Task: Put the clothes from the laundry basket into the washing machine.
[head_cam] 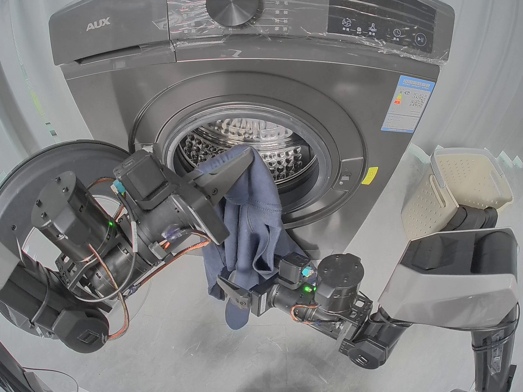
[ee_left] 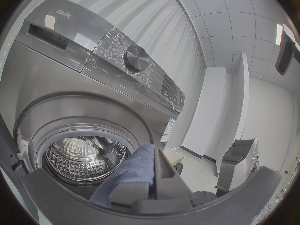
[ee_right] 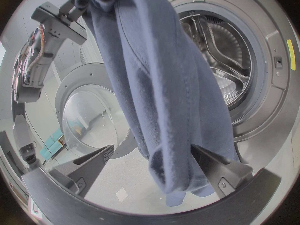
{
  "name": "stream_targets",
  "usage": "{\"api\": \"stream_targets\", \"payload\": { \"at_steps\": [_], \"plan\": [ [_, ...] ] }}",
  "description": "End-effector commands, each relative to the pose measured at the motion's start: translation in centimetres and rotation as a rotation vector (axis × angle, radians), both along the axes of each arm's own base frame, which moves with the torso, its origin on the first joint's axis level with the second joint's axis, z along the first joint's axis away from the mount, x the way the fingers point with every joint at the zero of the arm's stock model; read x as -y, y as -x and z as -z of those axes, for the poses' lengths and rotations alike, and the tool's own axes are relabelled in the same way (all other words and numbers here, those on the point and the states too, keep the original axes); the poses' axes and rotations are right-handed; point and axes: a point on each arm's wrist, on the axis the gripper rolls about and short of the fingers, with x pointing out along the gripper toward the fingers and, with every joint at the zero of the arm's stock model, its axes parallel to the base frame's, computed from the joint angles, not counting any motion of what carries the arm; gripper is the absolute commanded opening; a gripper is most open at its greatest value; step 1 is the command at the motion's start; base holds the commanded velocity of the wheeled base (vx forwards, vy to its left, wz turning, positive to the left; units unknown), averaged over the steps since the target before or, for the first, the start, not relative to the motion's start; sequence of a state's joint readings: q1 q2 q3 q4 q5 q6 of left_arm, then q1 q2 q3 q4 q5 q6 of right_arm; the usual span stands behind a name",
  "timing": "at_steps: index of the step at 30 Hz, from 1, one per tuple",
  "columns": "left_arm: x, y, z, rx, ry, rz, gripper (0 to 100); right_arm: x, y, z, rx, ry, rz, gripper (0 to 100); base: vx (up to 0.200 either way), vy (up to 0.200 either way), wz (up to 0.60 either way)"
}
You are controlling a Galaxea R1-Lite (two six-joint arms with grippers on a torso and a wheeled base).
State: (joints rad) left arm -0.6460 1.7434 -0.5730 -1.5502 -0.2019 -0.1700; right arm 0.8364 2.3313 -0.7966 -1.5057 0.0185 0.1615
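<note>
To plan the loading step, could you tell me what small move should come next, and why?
Probably close the right hand on the blue garment: its fingers stand open either side of the lower cloth, which hangs from the shut left hand in front of the drum.

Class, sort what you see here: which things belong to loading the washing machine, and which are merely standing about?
Part of the job:
- blue garment, hanging from the left gripper
- right gripper, open around the garment's lower part
- washing machine, its door open
- laundry basket

Merely about:
- curtain
- ceiling light
</note>
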Motion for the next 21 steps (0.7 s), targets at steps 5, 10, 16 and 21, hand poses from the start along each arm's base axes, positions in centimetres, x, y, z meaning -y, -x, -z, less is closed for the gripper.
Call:
{"api": "stream_targets", "payload": {
  "at_steps": [5, 10, 16, 21],
  "plan": [
    [0.1, 0.0, 0.0, -0.002, 0.002, -0.005, 0, -3.6, -2.6, 3.1, 0.01, -0.009, 0.089, 100, 0.0, 0.0, 0.0],
    [0.0, 0.0, 0.0, 0.0, 0.004, -0.005, 0, -3.9, -3.5, 3.0, 0.021, -0.037, 0.106, 100, 0.0, 0.0, 0.0],
    [0.1, 0.0, 0.0, 0.0, 0.004, -0.005, 0, -4.3, -4.7, 2.3, 0.037, -0.097, 0.166, 100, 0.0, 0.0, 0.0],
    [-0.1, 0.0, -0.2, 0.001, 0.01, -0.016, 0, -4.0, -5.1, 2.2, 0.029, -0.109, 0.193, 0, 0.0, 0.0, 0.0]
  ]
}}
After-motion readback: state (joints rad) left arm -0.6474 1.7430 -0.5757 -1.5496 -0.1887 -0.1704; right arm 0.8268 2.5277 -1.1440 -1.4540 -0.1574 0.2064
